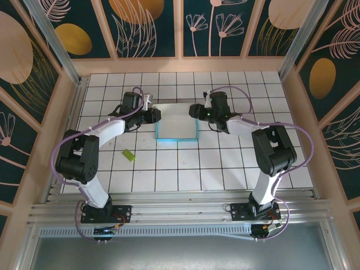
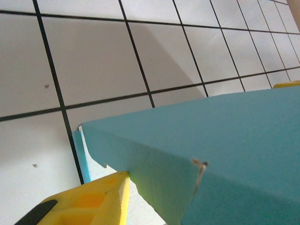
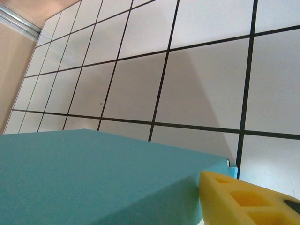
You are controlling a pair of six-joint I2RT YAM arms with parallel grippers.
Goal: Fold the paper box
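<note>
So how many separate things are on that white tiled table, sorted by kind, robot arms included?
White and black robot arms: 2, ending in the left gripper and the right gripper
Thin cardboard paper box, turquoise-blue outside and white inside: 1
Small flat yellow-green piece: 1
Total: 4

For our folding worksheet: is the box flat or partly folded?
Partly folded. The box has a blue panel lifted above the tiles, casting a shadow; white inside faces up.
</note>
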